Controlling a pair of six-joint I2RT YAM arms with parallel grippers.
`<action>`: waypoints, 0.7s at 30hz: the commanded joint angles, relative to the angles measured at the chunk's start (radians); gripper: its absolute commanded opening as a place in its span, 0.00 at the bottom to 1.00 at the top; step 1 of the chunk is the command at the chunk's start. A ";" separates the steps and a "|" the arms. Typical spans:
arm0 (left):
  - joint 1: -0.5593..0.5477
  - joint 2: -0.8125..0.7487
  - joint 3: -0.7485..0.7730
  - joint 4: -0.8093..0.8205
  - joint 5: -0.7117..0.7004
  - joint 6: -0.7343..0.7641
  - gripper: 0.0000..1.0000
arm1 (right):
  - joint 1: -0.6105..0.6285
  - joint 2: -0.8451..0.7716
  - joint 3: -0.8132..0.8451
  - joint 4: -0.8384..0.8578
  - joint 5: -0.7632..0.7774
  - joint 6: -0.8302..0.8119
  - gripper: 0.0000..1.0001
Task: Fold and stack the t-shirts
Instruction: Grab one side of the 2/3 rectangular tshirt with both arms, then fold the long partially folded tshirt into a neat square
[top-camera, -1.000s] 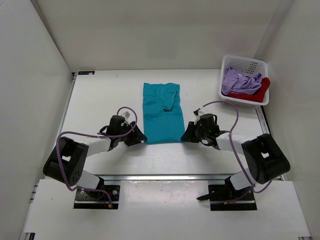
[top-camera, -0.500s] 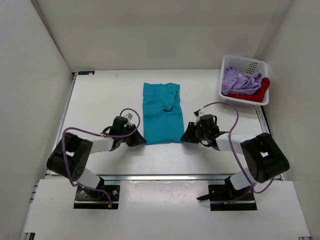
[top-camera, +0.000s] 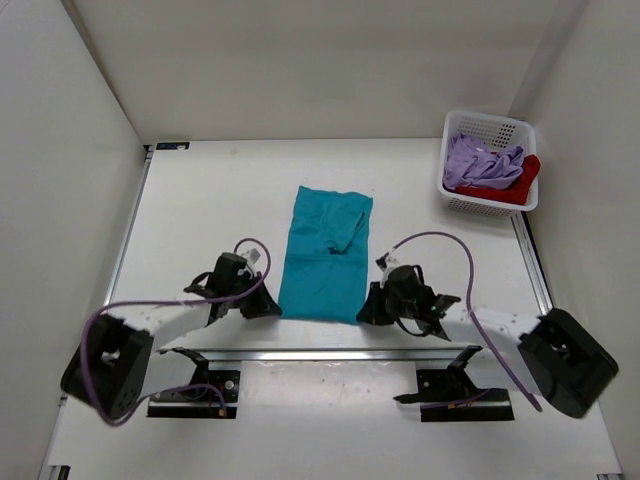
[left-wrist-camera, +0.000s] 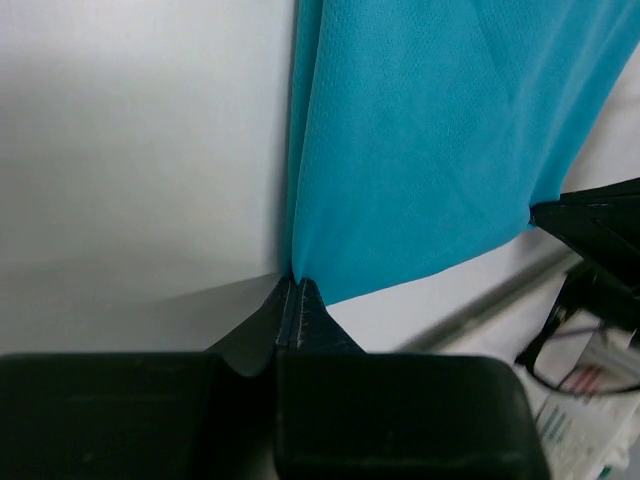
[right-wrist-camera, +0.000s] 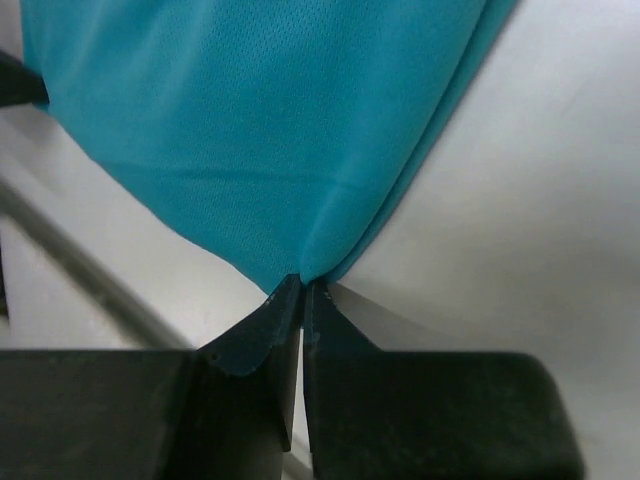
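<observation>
While 2 shirts (top-camera: 478, 163) fill 1 basket (top-camera: 487, 119), 4 fingers (left-wrist-camera: 262, 336) pinch 1 teal shirt (top-camera: 325, 256).

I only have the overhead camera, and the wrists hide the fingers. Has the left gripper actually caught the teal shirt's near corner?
Observer: Yes. The left wrist view shows the left gripper shut, pinching a corner of the teal shirt.
Operator: And the right side?
Observer: Same there. The right wrist view has the right gripper shut on the other near corner.
Operator: One layer or several?
Observer: At least two, it seems. Doubled edges run up from the right pinch.
</observation>
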 joint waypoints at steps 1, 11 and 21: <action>-0.025 -0.176 -0.064 -0.241 0.047 0.046 0.00 | 0.108 -0.149 -0.068 -0.149 0.082 0.122 0.00; 0.032 -0.110 0.348 -0.303 0.016 0.065 0.00 | -0.172 -0.109 0.326 -0.266 -0.109 -0.122 0.00; 0.115 0.568 0.981 -0.228 -0.120 0.021 0.00 | -0.462 0.571 0.973 -0.275 -0.304 -0.205 0.00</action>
